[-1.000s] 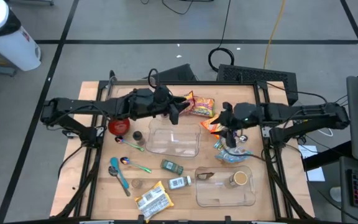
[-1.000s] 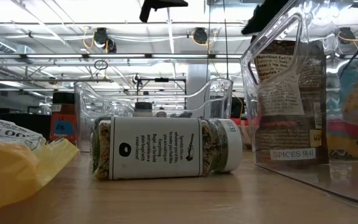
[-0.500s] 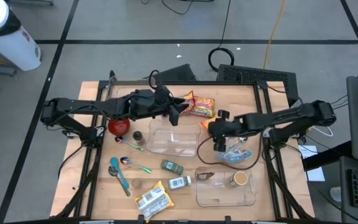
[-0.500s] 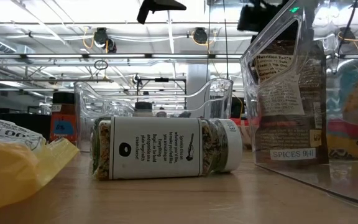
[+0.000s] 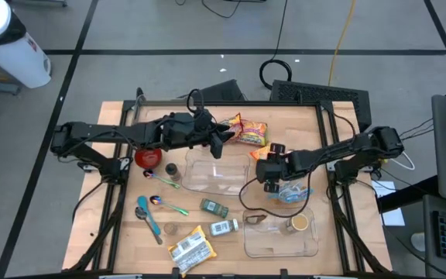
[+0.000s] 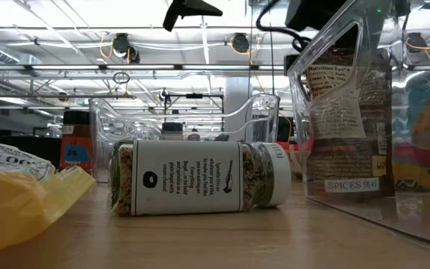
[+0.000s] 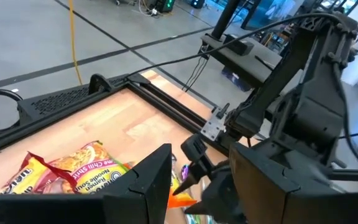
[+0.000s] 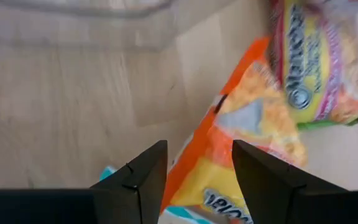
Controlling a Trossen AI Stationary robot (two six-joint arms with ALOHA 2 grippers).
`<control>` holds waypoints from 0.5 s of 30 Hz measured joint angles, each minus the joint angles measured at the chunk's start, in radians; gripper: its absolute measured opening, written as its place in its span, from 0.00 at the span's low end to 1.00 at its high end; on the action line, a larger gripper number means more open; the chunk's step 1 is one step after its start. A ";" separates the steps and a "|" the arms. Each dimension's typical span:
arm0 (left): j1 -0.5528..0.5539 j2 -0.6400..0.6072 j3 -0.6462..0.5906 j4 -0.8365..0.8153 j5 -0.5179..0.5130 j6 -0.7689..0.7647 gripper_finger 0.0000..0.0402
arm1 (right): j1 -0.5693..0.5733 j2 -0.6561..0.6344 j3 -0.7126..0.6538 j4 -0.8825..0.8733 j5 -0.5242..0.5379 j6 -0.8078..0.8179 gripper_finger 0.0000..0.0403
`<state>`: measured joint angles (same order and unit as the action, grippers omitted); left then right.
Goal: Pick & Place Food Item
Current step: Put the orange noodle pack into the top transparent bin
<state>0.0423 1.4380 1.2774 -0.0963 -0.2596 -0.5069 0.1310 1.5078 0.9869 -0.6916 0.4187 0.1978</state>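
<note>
Table (image 5: 122,232): 2 clear bins, 2 spice jars, 4 spoons, 2 noodle packs (image 5: 248,132) at 12. Orange snack bag (image 8: 244,149) just right of centre, under right tool (image 5: 270,172), jaws parted, empty. Left tool (image 5: 221,142) at 11, jaws parted, empty.

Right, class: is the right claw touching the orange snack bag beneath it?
Apart. The right wrist view shows the right claw open, with the orange snack bag lying on the table beyond its fingers, nothing between them.
</note>
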 joint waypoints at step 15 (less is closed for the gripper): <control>-0.012 0.000 0.000 -0.005 -0.001 -0.012 0.42 | -0.047 -0.073 -0.105 -0.017 -0.001 0.035 0.02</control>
<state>0.0303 1.4380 1.2774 -0.1017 -0.2604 -0.5184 0.0843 1.4347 0.8818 -0.7083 0.4179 0.2327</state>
